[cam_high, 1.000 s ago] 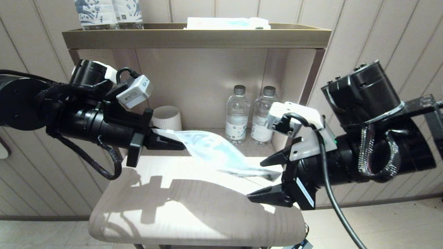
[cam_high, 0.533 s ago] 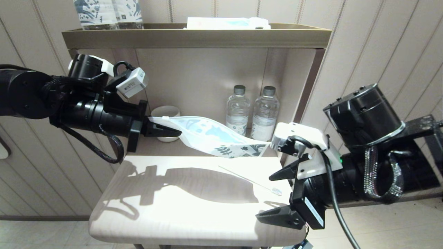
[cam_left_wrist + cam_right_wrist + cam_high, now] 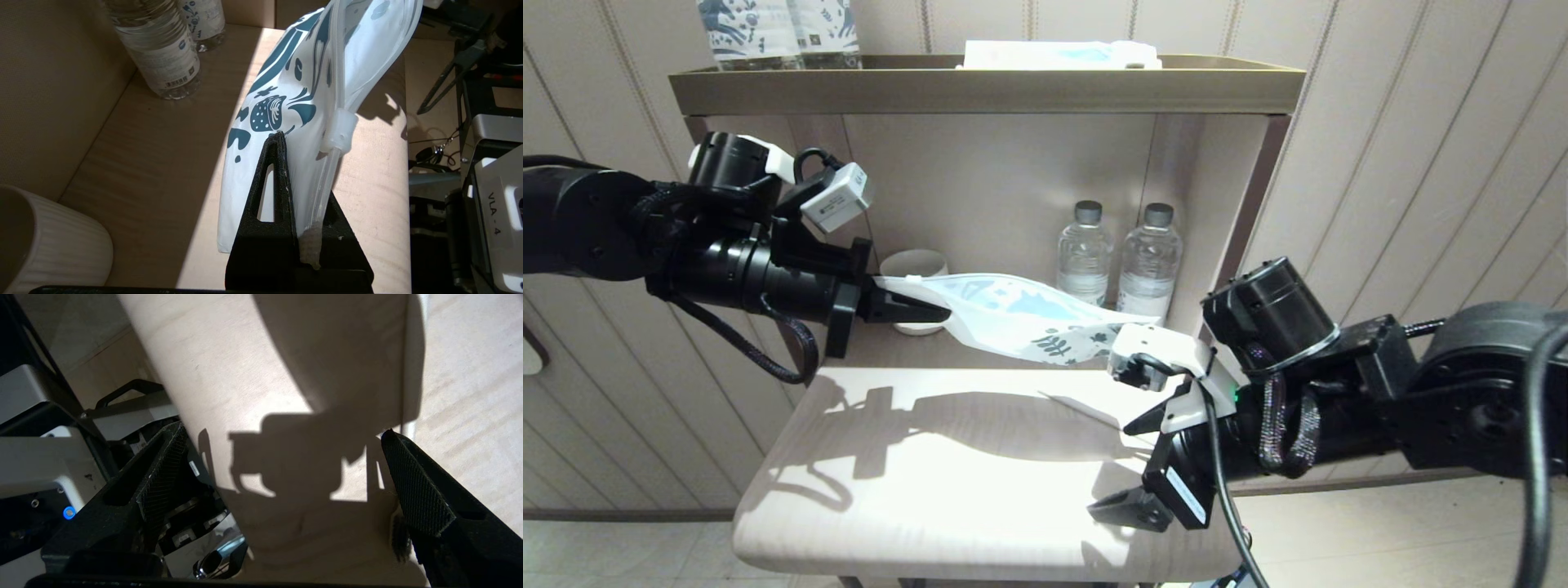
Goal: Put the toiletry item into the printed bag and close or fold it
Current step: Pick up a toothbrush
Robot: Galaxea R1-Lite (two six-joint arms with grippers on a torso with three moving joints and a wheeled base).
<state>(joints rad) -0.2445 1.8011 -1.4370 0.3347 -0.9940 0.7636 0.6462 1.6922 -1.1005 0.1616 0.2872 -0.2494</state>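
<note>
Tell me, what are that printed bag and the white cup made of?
The bag looks like thin glossy plastic film: translucent, bending softly, with a slider strip along its edge. The cup looks like matte white ceramic with ribbed sides, though plastic cannot be ruled out.

Head overview; both wrist close-ups sharing tabletop (image 3: 915, 490).

Glossy plastic printed bag (image 3: 286, 106)

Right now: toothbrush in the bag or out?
Out. The toothbrush lies on the table, below the printed bag held by the left gripper.
</note>
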